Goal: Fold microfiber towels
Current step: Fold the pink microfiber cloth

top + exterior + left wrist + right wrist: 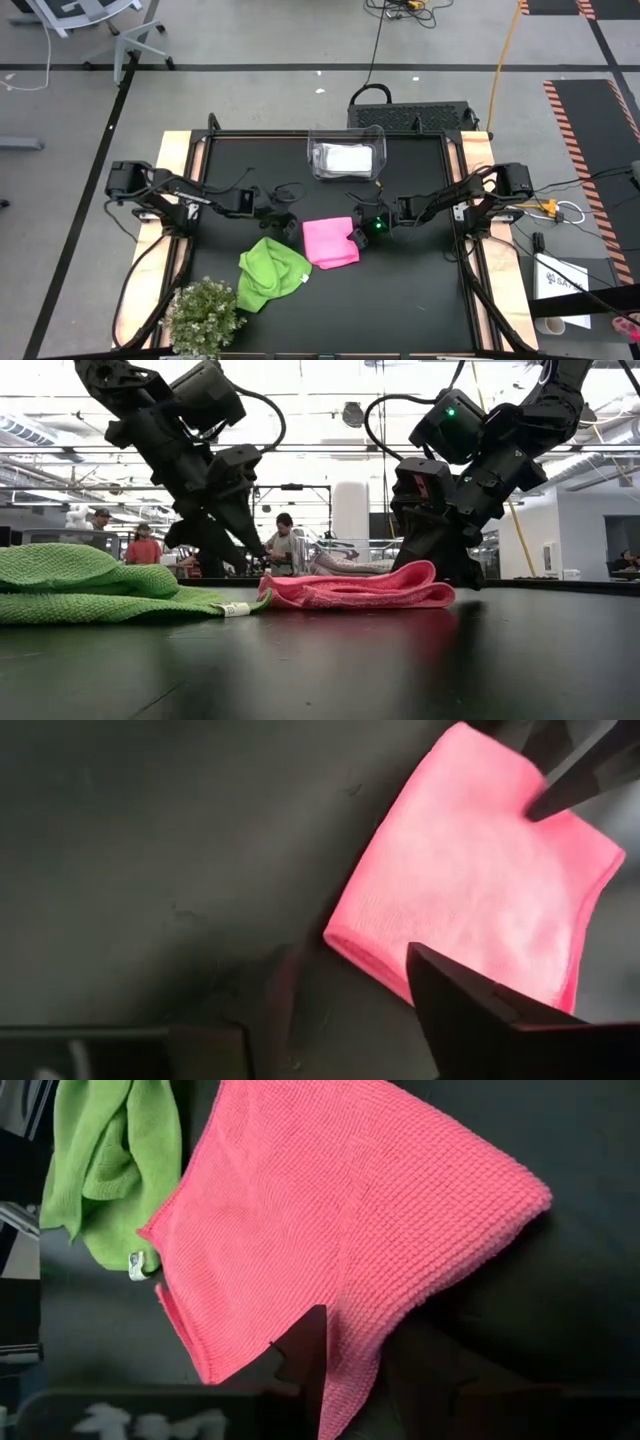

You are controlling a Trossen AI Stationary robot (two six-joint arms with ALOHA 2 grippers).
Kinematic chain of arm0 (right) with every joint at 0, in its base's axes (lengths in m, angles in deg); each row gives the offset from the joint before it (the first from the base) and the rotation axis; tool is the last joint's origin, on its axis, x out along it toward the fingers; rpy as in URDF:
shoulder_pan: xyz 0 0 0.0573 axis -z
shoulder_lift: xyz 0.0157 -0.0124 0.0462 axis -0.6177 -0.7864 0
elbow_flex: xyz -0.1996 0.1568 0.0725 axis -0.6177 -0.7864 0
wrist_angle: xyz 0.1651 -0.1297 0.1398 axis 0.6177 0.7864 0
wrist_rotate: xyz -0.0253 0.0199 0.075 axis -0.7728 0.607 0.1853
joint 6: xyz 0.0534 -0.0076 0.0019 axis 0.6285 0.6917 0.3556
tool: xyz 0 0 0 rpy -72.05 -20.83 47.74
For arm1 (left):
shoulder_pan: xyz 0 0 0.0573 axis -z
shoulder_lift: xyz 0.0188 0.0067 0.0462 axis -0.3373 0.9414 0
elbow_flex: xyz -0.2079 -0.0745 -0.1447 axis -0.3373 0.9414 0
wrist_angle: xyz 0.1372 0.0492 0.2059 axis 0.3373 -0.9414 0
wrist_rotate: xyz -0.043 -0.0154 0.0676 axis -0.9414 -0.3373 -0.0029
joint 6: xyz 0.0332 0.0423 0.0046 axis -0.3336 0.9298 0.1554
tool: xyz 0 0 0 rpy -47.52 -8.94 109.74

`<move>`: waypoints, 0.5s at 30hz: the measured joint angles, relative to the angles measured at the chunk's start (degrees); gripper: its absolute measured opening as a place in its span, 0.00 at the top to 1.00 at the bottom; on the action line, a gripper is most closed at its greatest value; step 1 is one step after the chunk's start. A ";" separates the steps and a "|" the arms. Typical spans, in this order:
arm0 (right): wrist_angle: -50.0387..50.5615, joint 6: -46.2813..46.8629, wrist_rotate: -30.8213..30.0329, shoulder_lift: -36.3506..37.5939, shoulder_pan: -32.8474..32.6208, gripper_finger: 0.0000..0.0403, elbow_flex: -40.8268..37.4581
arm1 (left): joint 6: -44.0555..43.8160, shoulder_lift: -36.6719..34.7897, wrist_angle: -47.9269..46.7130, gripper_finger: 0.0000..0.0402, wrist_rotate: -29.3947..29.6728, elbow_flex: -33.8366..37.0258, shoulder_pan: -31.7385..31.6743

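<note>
The bright pink folded microfiber towel point(330, 242) lay flat on the black counter point(420, 290), its near-left edge just beside the crumpled lime green microfiber towel point(271, 275). The left hand point(289, 226) stood at the pink towel's left edge with fingers apart, gripping nothing. The right hand point(360, 234) was at the right edge, its fingers slightly apart; free counter lay in front.

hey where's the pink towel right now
In the high view the pink towel lies folded near the table's middle, between the two grippers, with the crumpled green towel touching its left side and the clear bin beyond it.
</note>
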State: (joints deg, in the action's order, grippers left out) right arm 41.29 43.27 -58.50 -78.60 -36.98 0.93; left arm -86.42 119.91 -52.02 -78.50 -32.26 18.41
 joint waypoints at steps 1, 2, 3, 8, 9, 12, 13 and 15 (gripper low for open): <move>-0.03 -0.18 0.02 0.00 0.00 0.78 0.00 | 0.24 0.00 0.21 0.48 -0.46 0.00 -0.34; -0.01 -0.18 0.04 0.00 0.00 0.77 0.00 | 0.34 0.03 0.35 0.46 -0.98 0.00 -0.63; -0.01 -0.18 0.04 0.00 0.00 0.77 0.00 | 0.32 0.47 0.51 0.44 -1.09 0.00 -0.82; 0.12 -0.18 0.15 0.07 0.00 0.77 0.04 | 0.12 2.90 4.57 0.36 -1.60 -0.09 -1.54; 0.10 -0.14 0.17 0.07 0.00 0.77 0.04 | 0.10 3.70 5.45 0.34 -2.30 -0.13 -1.68; 0.10 0.13 0.20 0.09 0.00 0.77 0.04 | -0.16 6.35 8.59 0.31 -4.65 0.00 -1.79; 0.12 0.29 0.20 0.09 0.00 0.77 0.04 | -0.26 7.15 9.66 0.30 -5.28 -0.04 -1.77; -0.01 0.46 0.20 0.09 0.00 0.77 0.04 | -0.29 8.59 10.54 0.29 -6.20 -0.04 -1.77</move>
State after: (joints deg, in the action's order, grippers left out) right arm 41.27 43.72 -58.30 -78.52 -36.98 0.97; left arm -86.70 128.49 -41.48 -84.70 -32.30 16.64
